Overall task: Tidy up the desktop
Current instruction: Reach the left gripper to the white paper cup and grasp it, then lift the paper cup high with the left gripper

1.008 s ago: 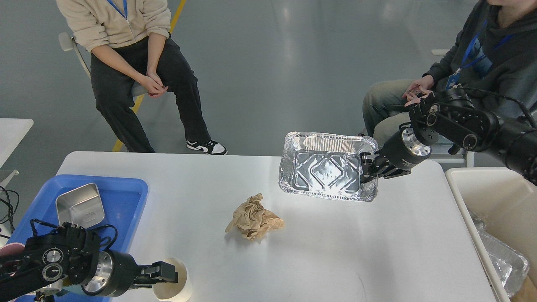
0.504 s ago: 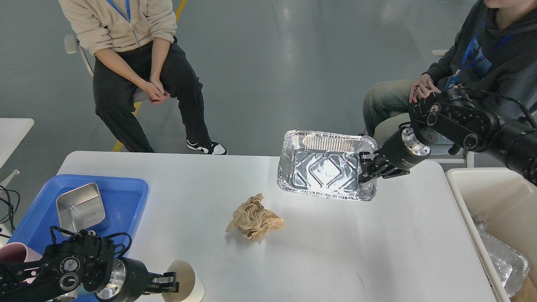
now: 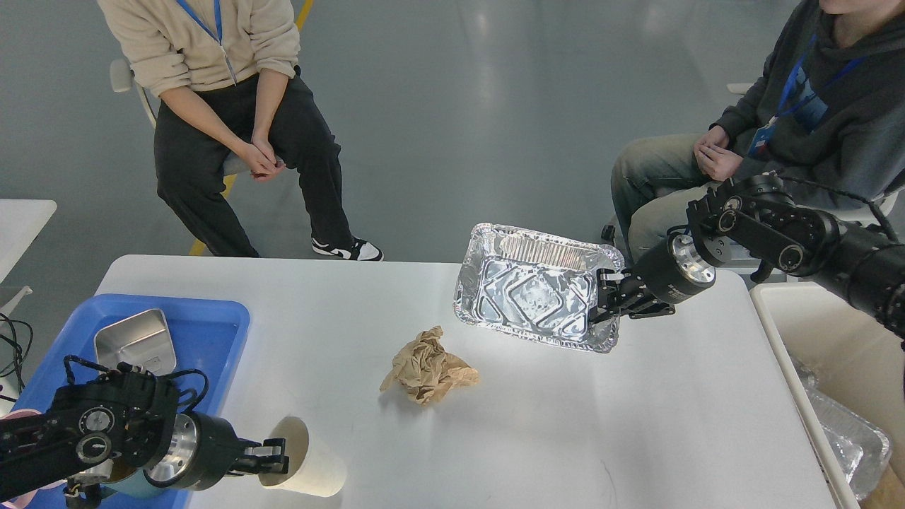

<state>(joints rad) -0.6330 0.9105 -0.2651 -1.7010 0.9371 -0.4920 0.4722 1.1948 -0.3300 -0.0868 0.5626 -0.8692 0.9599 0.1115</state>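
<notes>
Foil tray (image 3: 535, 295): crinkled aluminium, held tilted above the far right part of the desktop (image 3: 495, 424).
Right gripper (image 3: 609, 302): clamped on the tray's right rim.
Long axis: runs left to right, pointing toward the cream bin (image 3: 834, 339) at the right edge, where another foil tray lies.
Left gripper (image 3: 272, 452): pinching the rim of a paper cup (image 3: 307, 466), tipped, near the blue tray (image 3: 212, 325).
Brown paper wad (image 3: 428, 366): mid-desktop, between both arms, untouched.

Two seated people (image 3: 233, 106) behind; side table (image 3: 21, 219) far left.
</notes>
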